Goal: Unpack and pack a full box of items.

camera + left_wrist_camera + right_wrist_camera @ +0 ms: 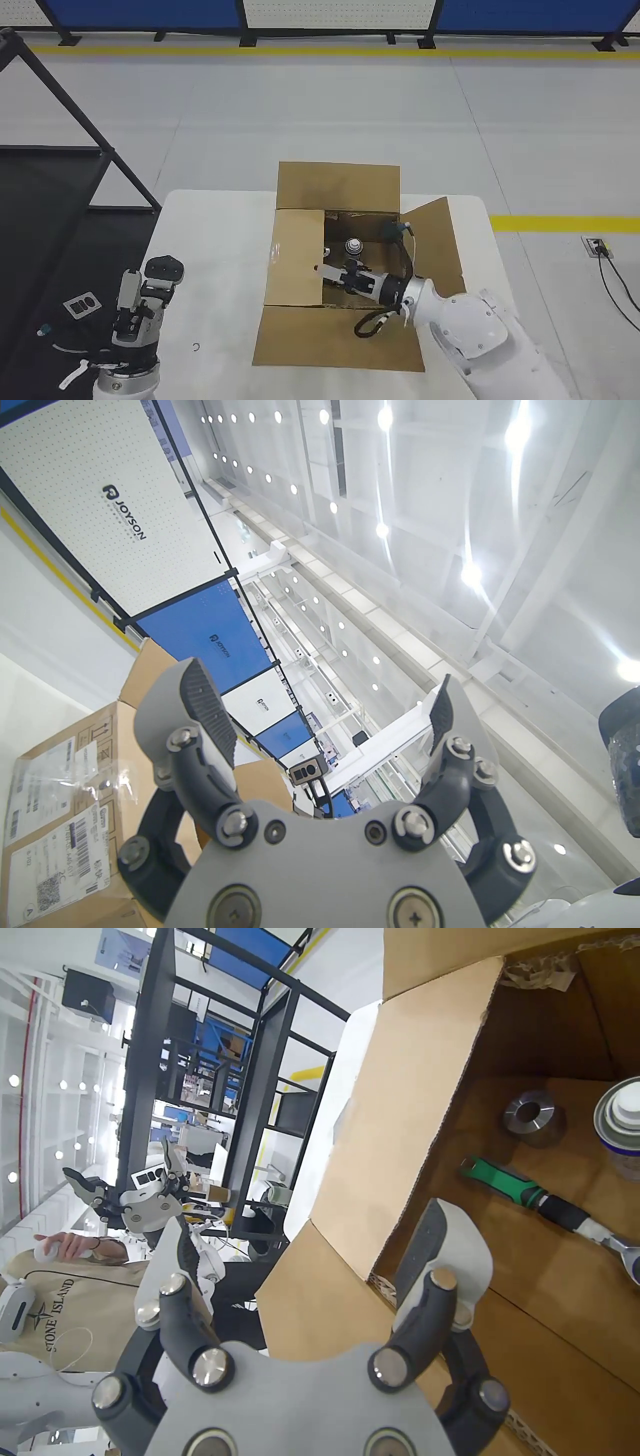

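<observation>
right gripper (pixel 302 1220) gaping — over the box (pixel 338 186)

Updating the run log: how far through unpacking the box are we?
Done: brown cardboard box has its flaps open on the white table. In hand: nothing; the open right end effector is at the box mouth, the open left end effector points upward, apart from the box. Left: steel ring, green-handled ratchet and white-capped metal can lie inside, so unpacking them and repacking remain.

I see a pale grey floor (pixel 300 110) crossed by yellow tape lines (pixel 300 50), with blue and white partition panels (pixel 140 12) along the far side. A black metal frame (pixel 150 1028), possibly shelving, stands under round ceiling lights (pixel 382 530).
</observation>
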